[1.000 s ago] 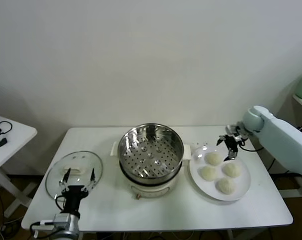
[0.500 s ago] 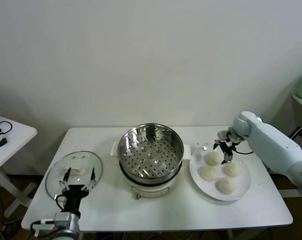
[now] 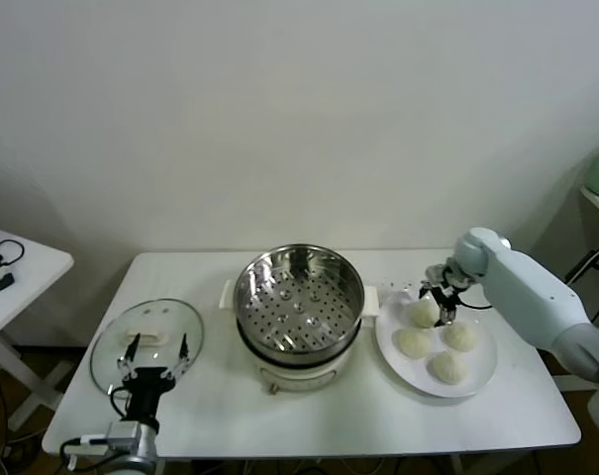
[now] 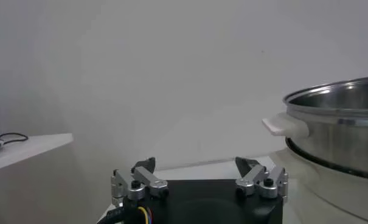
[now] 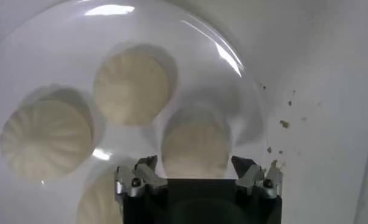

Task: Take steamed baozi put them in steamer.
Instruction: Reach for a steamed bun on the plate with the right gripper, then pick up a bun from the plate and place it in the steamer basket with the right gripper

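**White table, four buns on a plate**

White plate (image 3: 497,406) is seen beneath the right gripper (image 5: 196,173), whose fingers (image 5: 144,176) are parted astride one steamed baozi (image 5: 194,149) without clearly clamping it. Four steamed baozi are counted, cream-white, domed, pleated, all on the white plate (image 3: 482,371). One steamer (image 3: 299,302), shiny and perforated, stands beyond. Well apart, the left gripper (image 4: 199,179) is held open beside one glass lid (image 3: 146,341).
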